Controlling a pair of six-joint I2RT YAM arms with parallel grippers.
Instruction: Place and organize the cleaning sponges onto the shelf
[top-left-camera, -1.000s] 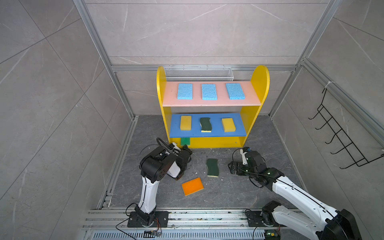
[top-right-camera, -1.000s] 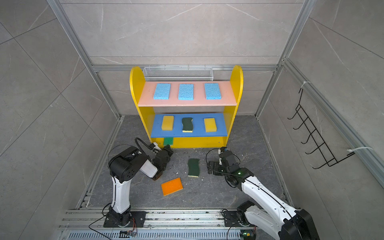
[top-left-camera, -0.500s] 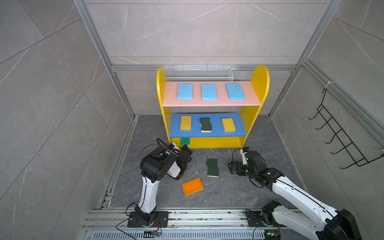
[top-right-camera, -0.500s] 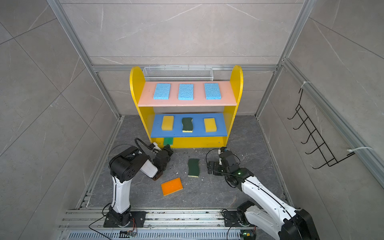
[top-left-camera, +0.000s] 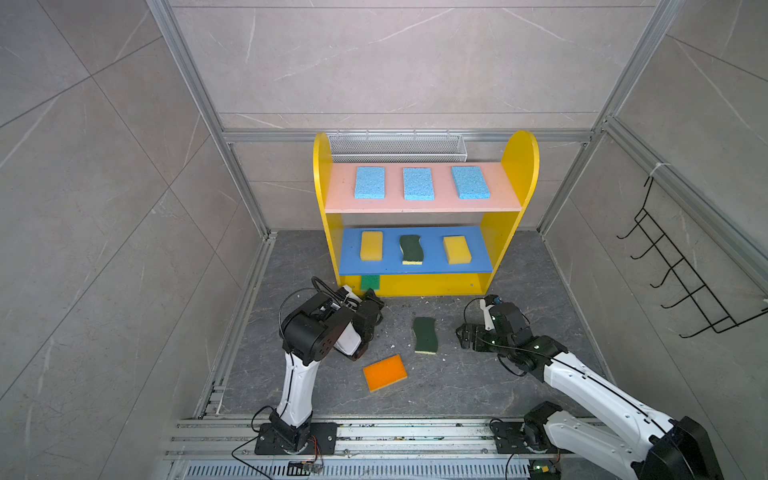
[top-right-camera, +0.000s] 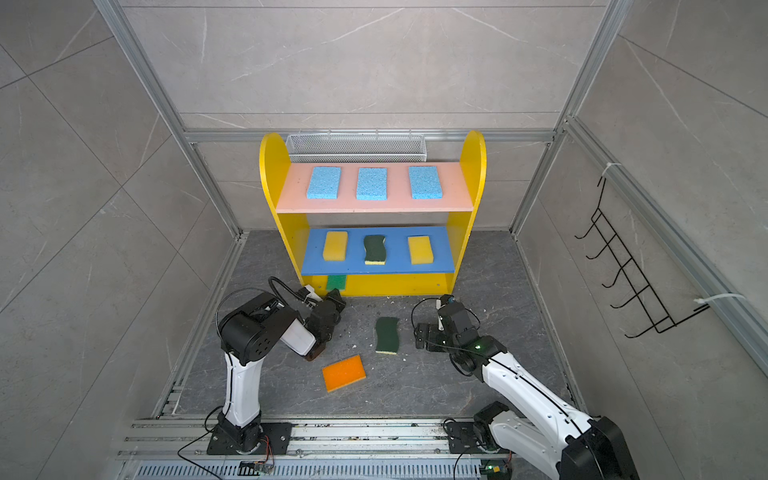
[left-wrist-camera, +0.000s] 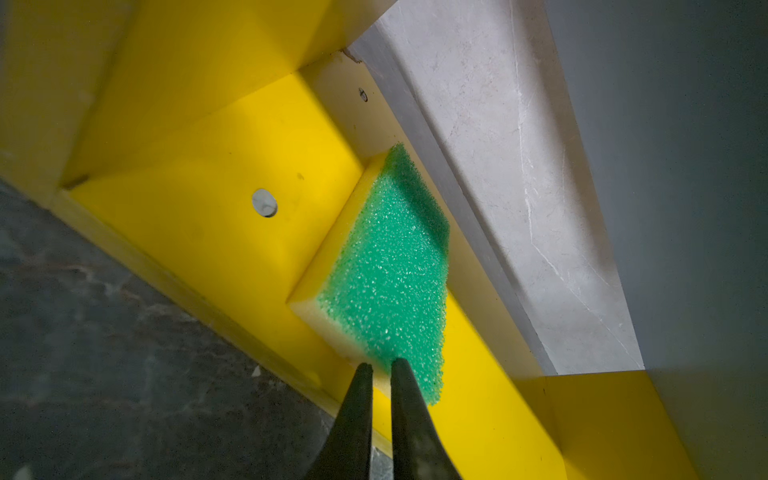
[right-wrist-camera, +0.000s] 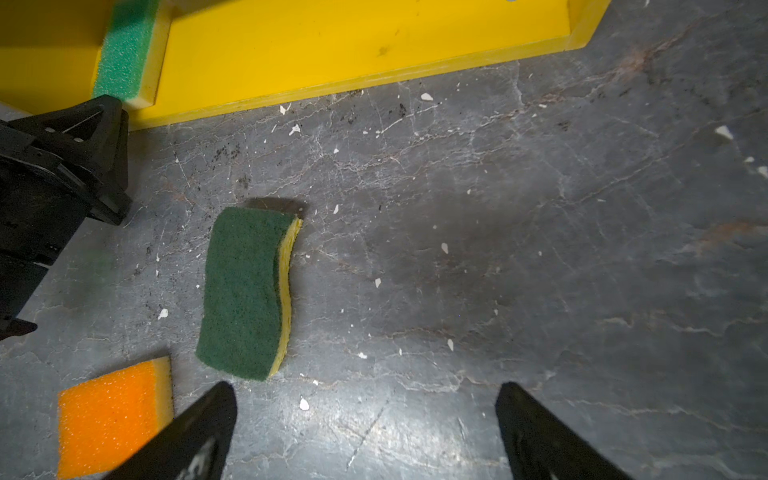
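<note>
The shelf (top-left-camera: 519, 178) holds three light blue sponges (top-left-camera: 418, 184) on its pink board. Its blue board carries two yellow sponges (top-left-camera: 371, 246) and a dark-green wavy one (top-left-camera: 411, 249). A bright green sponge (left-wrist-camera: 390, 270) lies flat at the left end of the yellow base (left-wrist-camera: 199, 216). My left gripper (left-wrist-camera: 381, 365) is nearly shut, its tips against that sponge's near edge. On the floor lie a dark-green wavy sponge (right-wrist-camera: 243, 291) and an orange sponge (right-wrist-camera: 108, 411). My right gripper (right-wrist-camera: 365, 399) is open and empty, low over the floor just right of the wavy sponge (top-left-camera: 425, 335).
A silver wire-mesh basket (top-left-camera: 397, 146) hangs on the back wall behind the shelf. A black wire hook rack (top-left-camera: 685, 274) is on the right wall. Tiled walls close in both sides. White crumbs dot the grey floor (right-wrist-camera: 540, 249).
</note>
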